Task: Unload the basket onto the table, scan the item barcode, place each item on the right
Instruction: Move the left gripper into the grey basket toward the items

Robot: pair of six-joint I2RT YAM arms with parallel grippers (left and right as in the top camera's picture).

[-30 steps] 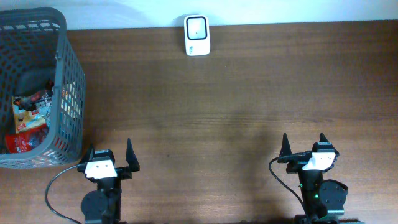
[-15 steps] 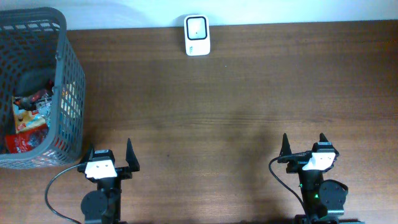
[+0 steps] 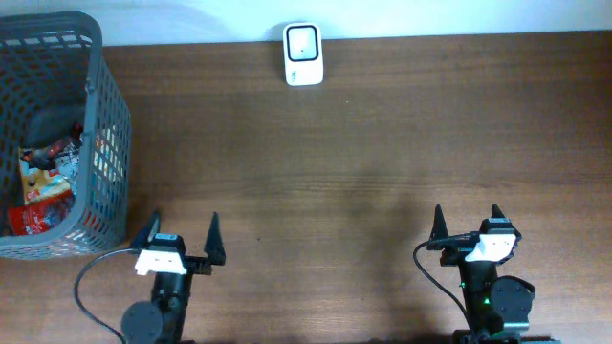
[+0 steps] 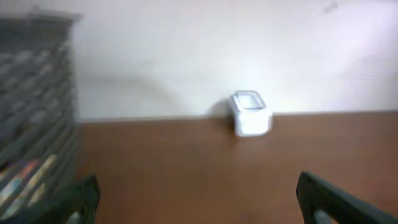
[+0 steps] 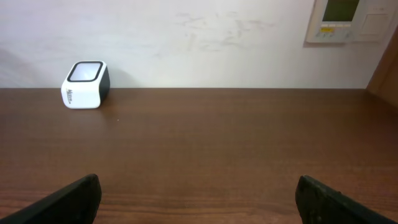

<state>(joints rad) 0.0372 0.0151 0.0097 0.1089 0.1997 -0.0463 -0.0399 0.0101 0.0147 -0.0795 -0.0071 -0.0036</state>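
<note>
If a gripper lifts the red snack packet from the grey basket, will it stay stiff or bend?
Likely floppy: the red snack packet looks like a thin bag lying slumped among other packets in the grey basket. Its shiny print suggests slippery film. Probably light for its size, though contents are hidden.

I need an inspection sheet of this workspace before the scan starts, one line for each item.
Surface: brown wooden table, no spill seen.
Job's things: white scanner at the far edge; packets inside the grey basket, left side.
Clutter: nothing seen.
Grippers: left gripper and right gripper open, empty, at the near edge.
Cables: a black cable loops beside each arm.
Surroundings: pale wall behind; wall panel on it.
</note>
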